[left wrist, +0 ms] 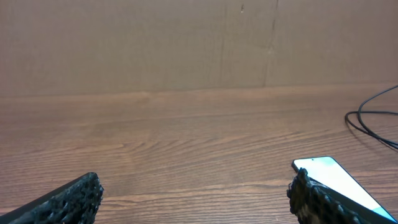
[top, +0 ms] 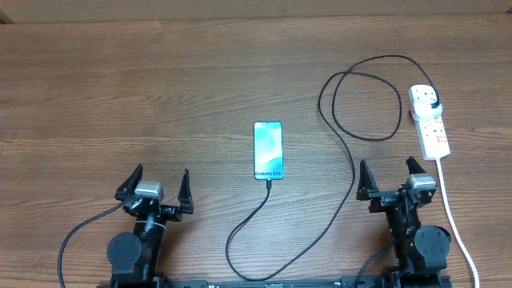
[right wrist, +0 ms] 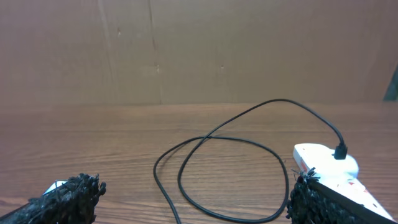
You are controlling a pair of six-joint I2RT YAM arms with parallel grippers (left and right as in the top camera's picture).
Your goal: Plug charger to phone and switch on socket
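Left end effector point(top: 158, 186): lower left of the overhead frame, fingers spread wide with nothing between them, sitting well above the bench point(top: 120, 80).
Right end effector point(top: 390, 178): lower right, likewise spread and empty, just left of the white cord point(top: 458, 228).
Charger point(top: 353, 172): the black cable loops along the bottom centre and climbs between the phone and my right arm. It coils once at upper right and ends at the plug.
Phone point(top: 268, 150): flat at centre frame, screen lit cyan. The connector tip meets its lower short edge, so I judge that end plugged in.
Socket point(top: 433, 134): upper right, lying along the right edge, with the black plug in its top outlet.
Done: both ends of the charger look seated, as far as I can tell.
Left: the switch. The red switches are too small for me to read as on or off. I take it as not yet pressed, a job for my right arm, which is nearer.
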